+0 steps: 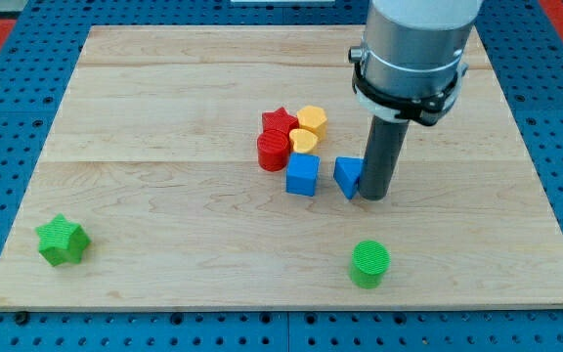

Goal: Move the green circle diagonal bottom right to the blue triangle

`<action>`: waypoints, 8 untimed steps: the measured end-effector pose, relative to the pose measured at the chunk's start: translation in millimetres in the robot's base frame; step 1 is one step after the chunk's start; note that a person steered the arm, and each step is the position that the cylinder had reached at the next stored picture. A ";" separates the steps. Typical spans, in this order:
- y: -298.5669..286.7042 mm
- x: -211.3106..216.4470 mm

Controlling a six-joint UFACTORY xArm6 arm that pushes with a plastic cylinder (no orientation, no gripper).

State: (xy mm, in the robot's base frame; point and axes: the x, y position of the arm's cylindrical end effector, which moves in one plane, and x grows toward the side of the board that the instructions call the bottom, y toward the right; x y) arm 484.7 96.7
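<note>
My tip [373, 197] stands on the wooden table [164, 225], right of centre in the view. It is touching, or almost touching, the right side of the blue triangle [348, 176]. The rod goes straight up to a thick grey cylinder at the view's top. The arm has no jaws, only the rod, so there is no open or closed state to tell.

The green circle [369, 264] lies near the table's bottom edge, below the tip & a bit below-right of the blue triangle. It is well apart from both; nothing touches it.

Left of the triangle, just beside it, is a blue cube [302, 175]. Above the cube there is a tight group: a red star [280, 122] and a red cylinder-like block [273, 153] on the left, a yellow block [312, 119], approx. hexagon shape, and a yellow heart [304, 142] on the right. These four seem to touch each other, and the cube sits directly under the yellow heart.

Far away, at the bottom left corner of the table, a green star [63, 241] lies alone.
</note>
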 end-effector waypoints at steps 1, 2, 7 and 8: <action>0.0 -19.6; 0.0 -27.4; 1.9 132.1; -19.2 127.6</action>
State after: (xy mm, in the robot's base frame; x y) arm 612.3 77.5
